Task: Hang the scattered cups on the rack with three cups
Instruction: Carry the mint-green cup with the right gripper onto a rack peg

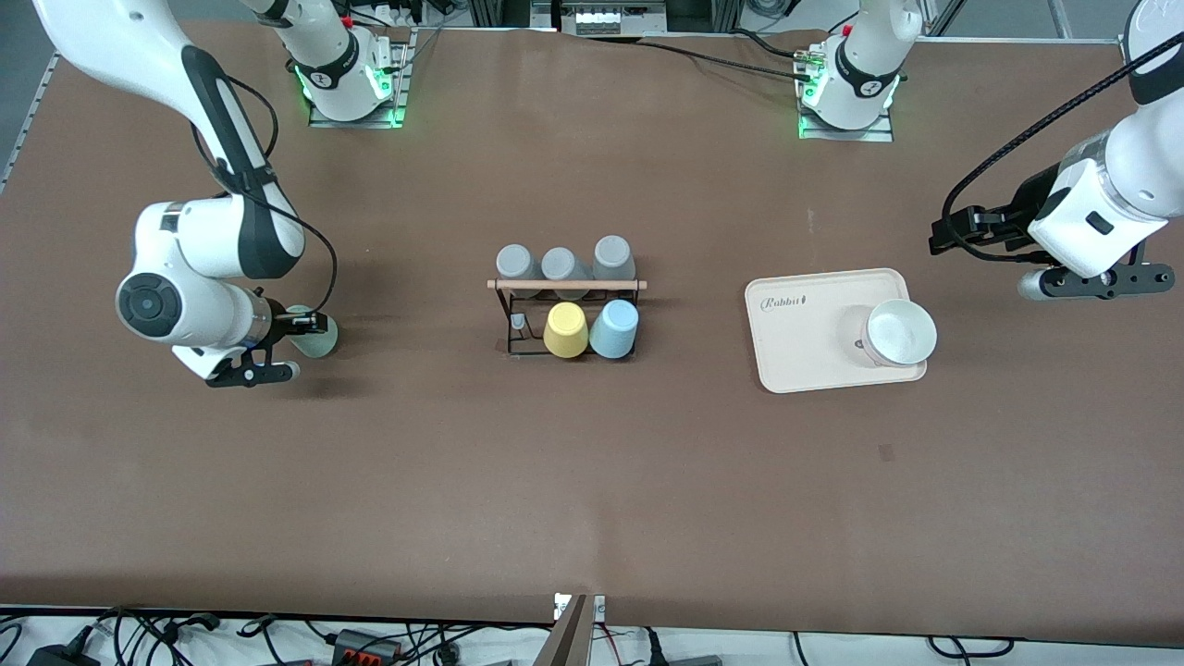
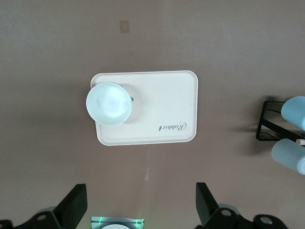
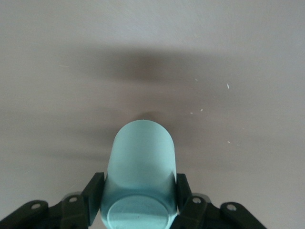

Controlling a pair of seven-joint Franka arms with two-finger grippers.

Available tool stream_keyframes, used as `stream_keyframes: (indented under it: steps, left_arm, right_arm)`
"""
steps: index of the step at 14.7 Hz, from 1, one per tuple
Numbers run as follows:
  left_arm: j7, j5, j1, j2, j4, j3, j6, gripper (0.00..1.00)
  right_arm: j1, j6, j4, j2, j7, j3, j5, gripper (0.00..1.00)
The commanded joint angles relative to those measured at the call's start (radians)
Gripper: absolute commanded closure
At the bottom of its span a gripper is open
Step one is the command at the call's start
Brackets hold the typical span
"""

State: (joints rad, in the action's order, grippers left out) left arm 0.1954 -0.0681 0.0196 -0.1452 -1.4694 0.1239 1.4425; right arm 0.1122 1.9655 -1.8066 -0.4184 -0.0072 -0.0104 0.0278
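My right gripper (image 1: pixel 310 326) is shut on the pale mint green cup (image 1: pixel 316 339) at the right arm's end of the table, low over the surface. In the right wrist view the cup (image 3: pixel 140 157) lies sideways between the fingers (image 3: pixel 94 187), base toward the camera. The black wire rack (image 1: pixel 566 285) with a wooden rod stands mid-table. The light blue cup (image 1: pixel 614 328) hangs on it beside a yellow cup (image 1: pixel 565 329), with three grey cups (image 1: pixel 562 264) on its farther row. My left gripper (image 1: pixel 945 236) is open and empty, in the air past the tray at the left arm's end.
A beige rounded tray (image 1: pixel 803 333) lies toward the left arm's end, with a whitish cup (image 1: pixel 899 333) standing mouth up on it. The left wrist view shows the tray (image 2: pixel 162 105), that cup (image 2: pixel 108 103), the rack's end (image 2: pixel 267 126) and the light blue cup (image 2: pixel 295 109).
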Motion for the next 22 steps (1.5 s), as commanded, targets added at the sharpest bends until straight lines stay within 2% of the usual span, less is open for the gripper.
stream_keyframes:
  steps: [1, 3, 10, 14, 18, 22]
  left_arm:
    - [0.001, -0.019, 0.011, 0.030, -0.029, 0.007, -0.001, 0.00]
    - [-0.001, -0.021, 0.013, 0.030, -0.029, 0.007, -0.001, 0.00]
    - [0.001, -0.025, 0.014, 0.029, -0.028, 0.005, -0.002, 0.00]
    - [-0.001, -0.025, 0.016, 0.029, -0.028, 0.005, -0.002, 0.00]
    - [-0.001, -0.025, 0.016, 0.029, -0.028, 0.005, -0.002, 0.00]
    - [-0.001, -0.025, 0.017, 0.029, -0.028, 0.005, -0.004, 0.00]
  right_arm:
    - [0.108, -0.218, 0.231, 0.000, 0.015, 0.000, -0.012, 0.68]
    - [0.158, -0.249, 0.317, -0.003, 0.000, 0.000, -0.006, 0.68]
    - [0.357, -0.243, 0.426, -0.040, 0.021, 0.000, -0.015, 0.68]
    - [0.428, -0.198, 0.476, -0.089, 0.298, 0.001, -0.023, 0.68]
    - [0.454, -0.192, 0.533, -0.138, 0.498, 0.009, -0.098, 0.68]
    - [0.478, -0.186, 0.533, -0.166, 0.535, 0.009, -0.098, 0.68]
